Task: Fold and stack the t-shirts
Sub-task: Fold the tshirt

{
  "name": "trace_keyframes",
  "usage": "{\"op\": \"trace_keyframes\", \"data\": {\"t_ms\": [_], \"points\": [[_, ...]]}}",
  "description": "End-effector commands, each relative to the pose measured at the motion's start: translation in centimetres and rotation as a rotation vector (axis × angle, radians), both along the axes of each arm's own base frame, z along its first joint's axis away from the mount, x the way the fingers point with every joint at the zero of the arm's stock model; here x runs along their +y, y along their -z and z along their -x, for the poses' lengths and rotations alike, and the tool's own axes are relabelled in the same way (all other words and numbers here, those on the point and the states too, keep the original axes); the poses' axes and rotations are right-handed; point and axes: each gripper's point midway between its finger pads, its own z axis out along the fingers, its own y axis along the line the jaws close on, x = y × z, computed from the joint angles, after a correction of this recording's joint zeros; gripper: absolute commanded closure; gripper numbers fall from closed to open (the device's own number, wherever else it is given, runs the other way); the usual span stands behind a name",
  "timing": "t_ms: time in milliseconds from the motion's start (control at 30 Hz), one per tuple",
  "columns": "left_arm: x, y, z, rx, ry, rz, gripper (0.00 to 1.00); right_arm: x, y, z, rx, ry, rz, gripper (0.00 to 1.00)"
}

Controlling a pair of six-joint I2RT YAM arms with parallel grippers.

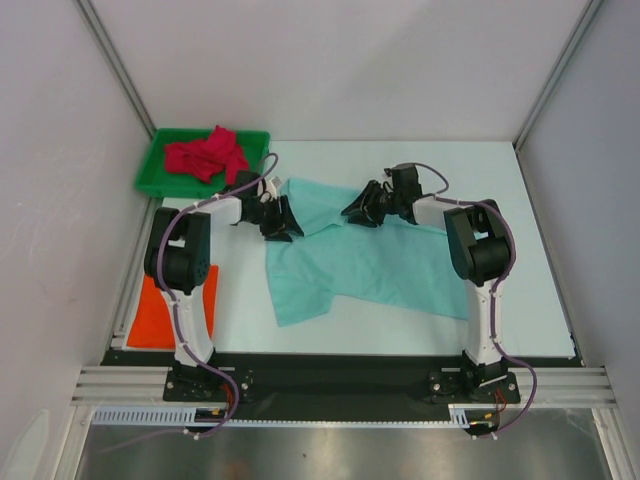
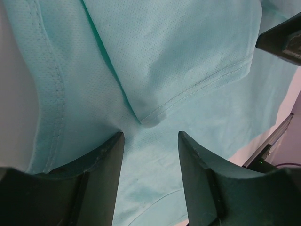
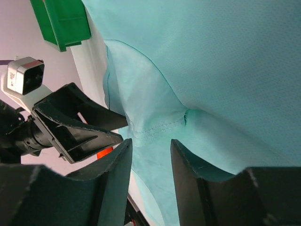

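The mint green t-shirt (image 1: pixel 380 265) lies partly spread on the white table, with its far left part folded over. My left gripper (image 1: pixel 283 222) hovers open over its far left edge; in the left wrist view the gripper (image 2: pixel 150 136) stands just above a sleeve hem (image 2: pixel 197 84). My right gripper (image 1: pixel 358 208) is open over the shirt's far middle, with its jaws (image 3: pixel 150 143) facing a stitched hem (image 3: pixel 160 126). The crimson red t-shirt (image 1: pixel 205 155) lies crumpled in the green tray. The bright orange t-shirt (image 1: pixel 150 315) lies flat at the near left.
The green plastic tray (image 1: pixel 160 180) stands at the far left corner and shows in the right wrist view (image 3: pixel 66 21). The two grippers face each other a short gap apart; the left gripper (image 3: pixel 75 127) shows in the right wrist view. Grey walls enclose the table.
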Motion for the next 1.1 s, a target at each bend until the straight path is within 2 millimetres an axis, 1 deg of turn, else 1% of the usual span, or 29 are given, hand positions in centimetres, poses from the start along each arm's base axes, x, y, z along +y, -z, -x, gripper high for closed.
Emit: {"op": "trace_keyframes", "data": {"t_ms": [0, 133, 267, 367, 433, 500, 633, 800, 967, 1067], "points": [[-0.4, -0.3, -1.1, -0.016, -0.007, 0.035, 0.46, 0.1, 0.3, 0.9, -0.003, -0.028, 0.02, 0.55], [-0.6, -0.1, -1.4, -0.013, -0.011, 0.042, 0.5, 0.3, 1.2, 1.2, 0.02, -0.042, 0.021, 0.53], [-0.8, -0.3, -1.7, -0.012, -0.016, 0.053, 0.5, 0.4, 1.6, 1.2, 0.027, -0.046, 0.02, 0.53], [-0.9, -0.6, -1.9, -0.018, -0.022, 0.06, 0.46, 0.6, 1.7, 1.0, 0.027, -0.048, 0.018, 0.54], [-0.9, -0.6, -2.1, -0.017, -0.024, 0.064, 0.44, 0.7, 2.3, 1.1, 0.04, -0.049, 0.015, 0.54], [-1.0, -0.6, -2.1, -0.011, -0.021, 0.07, 0.45, 0.9, 2.4, 1.0, 0.048, -0.049, 0.006, 0.55], [-1.3, -0.8, -2.5, -0.02, -0.021, 0.087, 0.53, 1.2, 2.6, 0.7, 0.045, -0.048, 0.001, 0.55], [-1.5, -1.3, -3.1, -0.03, -0.018, 0.094, 0.58, 1.5, 2.8, 0.4, 0.054, -0.04, -0.01, 0.57], [-1.6, -2.1, -3.2, -0.04, -0.016, 0.109, 0.64, 2.2, 2.6, -0.1, 0.051, -0.032, -0.027, 0.59], [-1.7, -2.1, -3.1, -0.036, -0.015, 0.113, 0.68, 2.5, 2.6, -0.3, 0.049, -0.031, -0.022, 0.61]]}}
